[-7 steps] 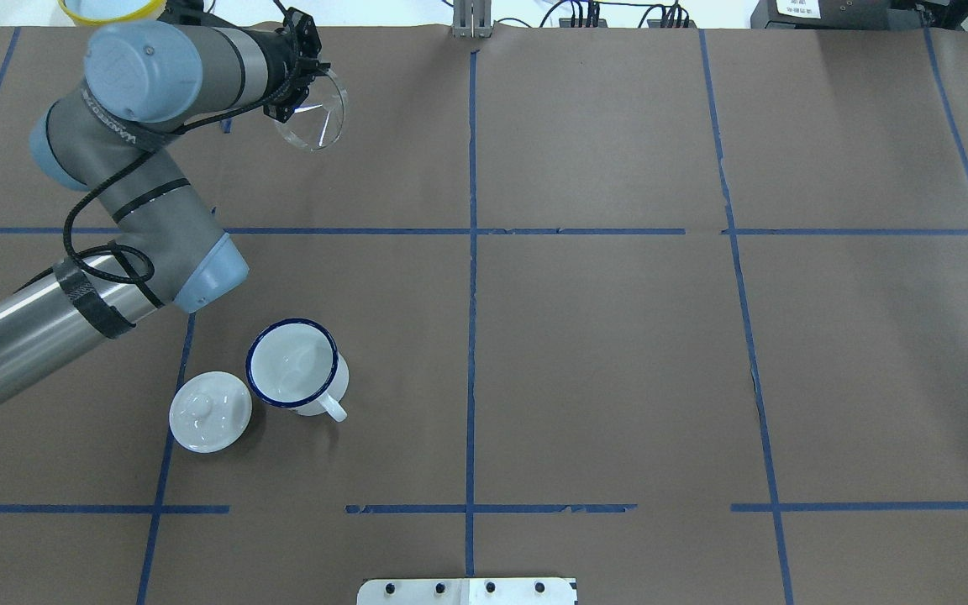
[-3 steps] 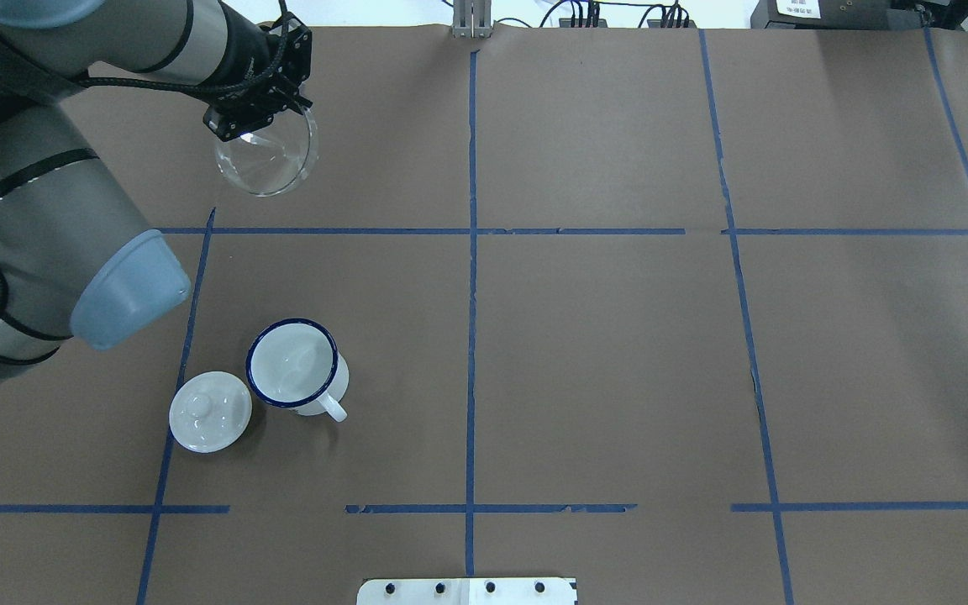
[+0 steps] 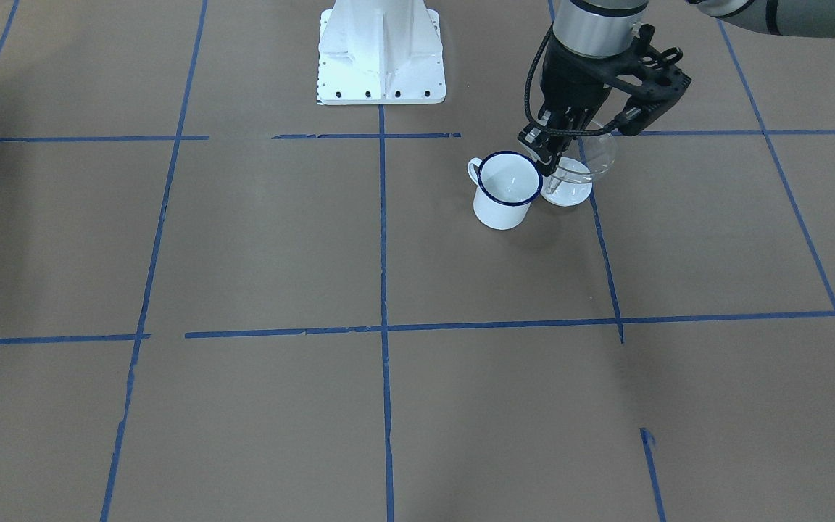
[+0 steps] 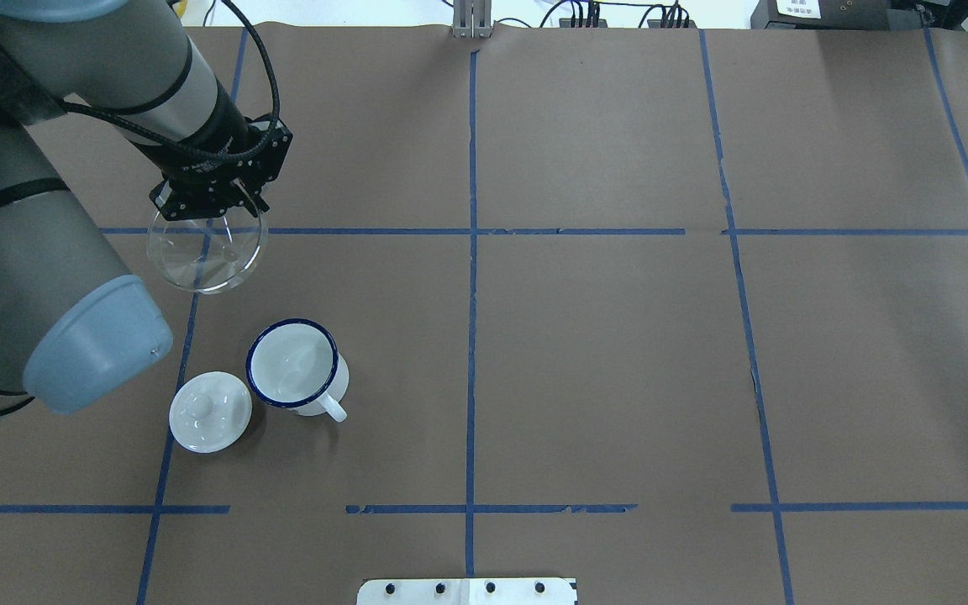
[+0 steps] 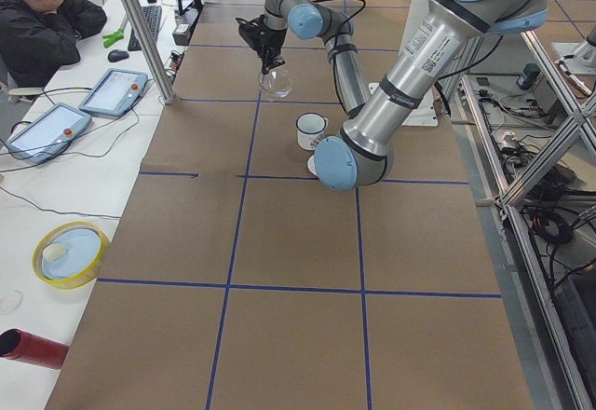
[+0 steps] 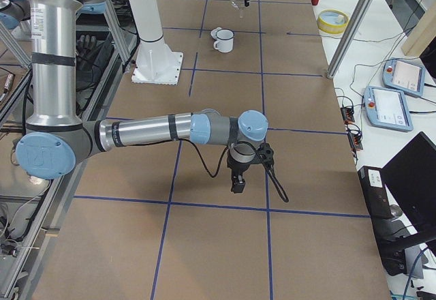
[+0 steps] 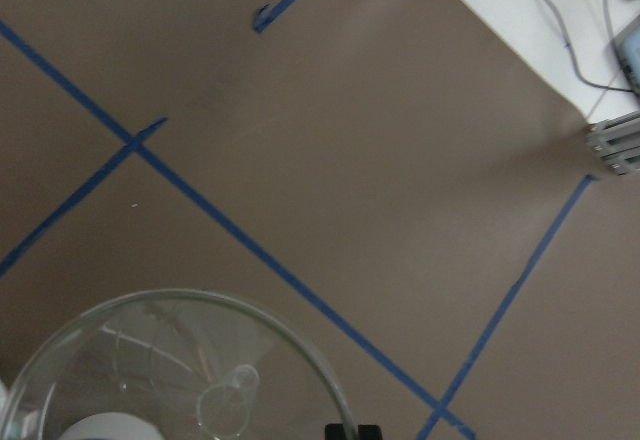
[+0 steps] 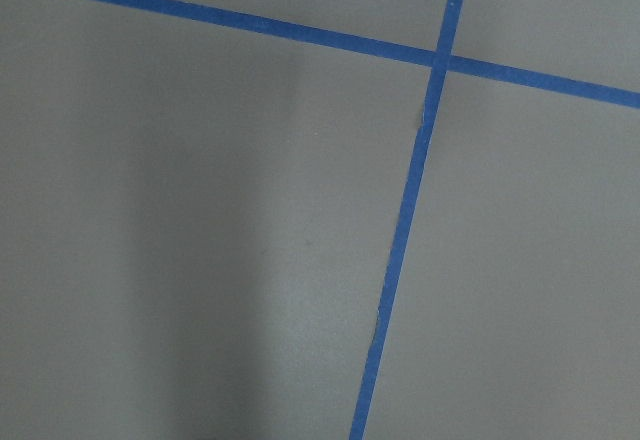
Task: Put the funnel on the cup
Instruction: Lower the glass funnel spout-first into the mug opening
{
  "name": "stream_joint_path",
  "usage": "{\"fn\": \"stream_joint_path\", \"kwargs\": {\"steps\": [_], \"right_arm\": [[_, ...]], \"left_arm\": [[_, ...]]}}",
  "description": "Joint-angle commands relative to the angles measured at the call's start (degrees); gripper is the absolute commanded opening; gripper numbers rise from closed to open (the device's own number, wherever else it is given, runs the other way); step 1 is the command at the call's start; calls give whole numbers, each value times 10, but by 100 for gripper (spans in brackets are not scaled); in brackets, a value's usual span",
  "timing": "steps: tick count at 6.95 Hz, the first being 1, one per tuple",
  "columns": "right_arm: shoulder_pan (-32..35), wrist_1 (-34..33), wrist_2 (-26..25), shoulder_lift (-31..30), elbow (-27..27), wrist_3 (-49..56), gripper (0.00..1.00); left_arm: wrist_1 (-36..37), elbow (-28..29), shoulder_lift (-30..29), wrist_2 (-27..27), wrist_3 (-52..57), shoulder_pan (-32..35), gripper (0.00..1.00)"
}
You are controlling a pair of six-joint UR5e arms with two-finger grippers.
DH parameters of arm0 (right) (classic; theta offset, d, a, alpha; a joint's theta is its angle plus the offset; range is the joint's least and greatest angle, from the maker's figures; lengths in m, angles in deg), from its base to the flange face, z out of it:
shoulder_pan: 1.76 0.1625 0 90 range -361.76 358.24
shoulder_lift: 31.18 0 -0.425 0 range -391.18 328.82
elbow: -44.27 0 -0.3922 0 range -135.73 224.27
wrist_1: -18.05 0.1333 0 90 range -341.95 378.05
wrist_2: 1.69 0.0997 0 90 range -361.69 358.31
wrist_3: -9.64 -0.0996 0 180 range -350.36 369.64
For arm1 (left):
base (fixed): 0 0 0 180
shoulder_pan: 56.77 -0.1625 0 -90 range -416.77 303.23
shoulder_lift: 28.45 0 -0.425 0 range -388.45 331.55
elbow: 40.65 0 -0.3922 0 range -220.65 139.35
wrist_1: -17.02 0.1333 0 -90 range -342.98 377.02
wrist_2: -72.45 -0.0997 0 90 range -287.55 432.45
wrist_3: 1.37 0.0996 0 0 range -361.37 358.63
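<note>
The clear plastic funnel (image 4: 207, 252) hangs in the air, mouth up, gripped at its rim by my left gripper (image 4: 228, 212), which is shut on it. It also shows in the front view (image 3: 578, 161) and fills the bottom of the left wrist view (image 7: 170, 370). The white mug with a dark blue rim (image 4: 292, 363) stands upright on the table, nearer the robot and to the right of the funnel, handle pointing toward the robot. In the front view the left gripper (image 3: 549, 154) sits just beside the mug (image 3: 507, 190). My right gripper (image 6: 237, 183) hovers low over the table far from the mug; I cannot tell its state.
A round white knobbed lid (image 4: 210, 412) lies on the table right beside the mug, on its left. The left arm's elbow (image 4: 89, 344) hangs over the table's left side near the lid. The robot's white base (image 3: 380, 51) is in front of the mug.
The left arm has carried the funnel from the far left corner toward the robot, closer to the mug. The mug and lid have not moved.
</note>
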Motion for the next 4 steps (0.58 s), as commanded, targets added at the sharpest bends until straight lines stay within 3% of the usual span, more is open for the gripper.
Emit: {"fn": "stream_joint_path", "kwargs": {"steps": [1,2,4], "right_arm": [[0,0,0,0,0,0,100],[0,0,0,0,0,0,100],[0,0,0,0,0,0,100]], "left_arm": [[39,16,-5,7,41,-41,0],[28,29,-4,7,41,-67,0],[-59,96,4,2,34,-91,0]]}}
